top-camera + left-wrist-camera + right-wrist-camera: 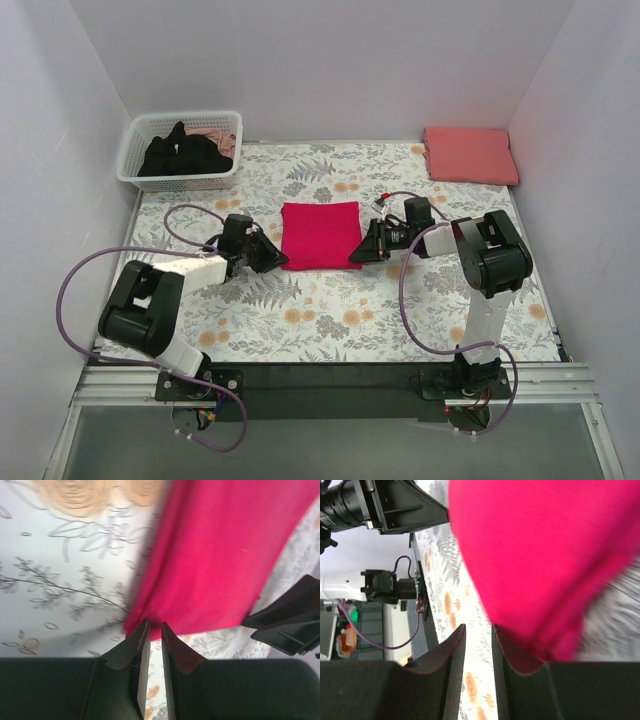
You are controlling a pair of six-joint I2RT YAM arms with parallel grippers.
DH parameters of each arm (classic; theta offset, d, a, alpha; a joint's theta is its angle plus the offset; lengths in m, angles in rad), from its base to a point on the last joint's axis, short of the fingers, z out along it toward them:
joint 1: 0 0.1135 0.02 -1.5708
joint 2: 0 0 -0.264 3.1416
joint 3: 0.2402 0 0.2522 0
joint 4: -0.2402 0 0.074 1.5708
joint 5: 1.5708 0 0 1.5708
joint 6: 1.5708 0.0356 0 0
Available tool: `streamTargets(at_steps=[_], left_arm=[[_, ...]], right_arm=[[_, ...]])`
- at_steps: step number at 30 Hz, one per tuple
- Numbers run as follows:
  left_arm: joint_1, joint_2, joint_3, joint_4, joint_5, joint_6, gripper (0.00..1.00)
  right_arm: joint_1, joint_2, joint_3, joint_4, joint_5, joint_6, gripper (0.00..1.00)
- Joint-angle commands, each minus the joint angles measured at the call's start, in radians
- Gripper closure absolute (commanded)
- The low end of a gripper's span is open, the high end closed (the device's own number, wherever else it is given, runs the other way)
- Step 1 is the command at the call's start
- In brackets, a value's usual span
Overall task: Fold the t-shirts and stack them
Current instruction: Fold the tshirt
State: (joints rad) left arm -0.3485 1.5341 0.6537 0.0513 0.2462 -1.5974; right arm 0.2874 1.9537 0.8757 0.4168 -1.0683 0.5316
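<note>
Floral cloth (300, 310) – folded crimson t-shirt (320, 233) centred; left gripper (283, 260) and right gripper (353, 258) at its near corners – both nearly clenched, empty.

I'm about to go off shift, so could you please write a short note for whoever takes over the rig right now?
Left gripper: jaws almost together, nothing seen between them, tips at the red shirt's near left corner.
Right gripper: likewise, at its near right corner.
Red shirt: folded, flat on the middle of the floral cloth.
Pink shirt: folded, far right corner.
Black shirt: crumpled in the basket.
Done: two shirts folded.
Left: probably stack red with pink, then fold and add the black one.
</note>
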Motion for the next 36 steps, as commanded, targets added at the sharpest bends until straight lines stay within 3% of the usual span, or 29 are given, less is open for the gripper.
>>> streamTargets(at_steps=[1,9,13,15,17,20,21,24,27,36], left_arm=[[0.013,0.072,-0.014,0.004,-0.027,-0.031,0.86],[0.019,0.008,-0.043,-0.024,-0.028,-0.036,0.83],[0.002,-0.120,0.004,-0.129,-0.117,0.037,0.65],[-0.024,-0.184,0.052,-0.197,-0.219,0.095,0.51],[-0.085,-0.224,0.086,-0.241,-0.292,0.167,0.38],[-0.200,-0.221,0.159,-0.271,-0.415,0.290,0.31],[-0.233,-0.212,0.178,-0.274,-0.444,0.316,0.31],[-0.374,-0.145,0.251,-0.269,-0.542,0.437,0.30],[-0.530,-0.043,0.340,-0.252,-0.640,0.572,0.32],[-0.694,0.244,0.507,-0.125,-0.703,0.838,0.47]], right_arm=[[-0.043,0.063,-0.024,-0.006,0.010,-0.035,0.67],[-0.088,0.039,-0.047,-0.012,0.016,-0.039,0.67],[-0.086,-0.082,-0.060,-0.041,0.059,0.005,0.64],[-0.086,-0.165,-0.058,-0.074,0.109,0.008,0.62],[-0.087,-0.247,-0.050,-0.188,0.174,-0.030,0.57],[-0.088,-0.329,0.028,-0.506,0.405,-0.157,0.46],[-0.087,-0.346,0.046,-0.565,0.547,-0.176,0.45],[-0.088,-0.410,0.086,-0.714,0.761,-0.222,0.36],[-0.096,-0.466,0.080,-0.774,0.865,-0.246,0.27],[-0.145,-0.538,-0.004,-0.774,0.789,-0.197,0.12]])
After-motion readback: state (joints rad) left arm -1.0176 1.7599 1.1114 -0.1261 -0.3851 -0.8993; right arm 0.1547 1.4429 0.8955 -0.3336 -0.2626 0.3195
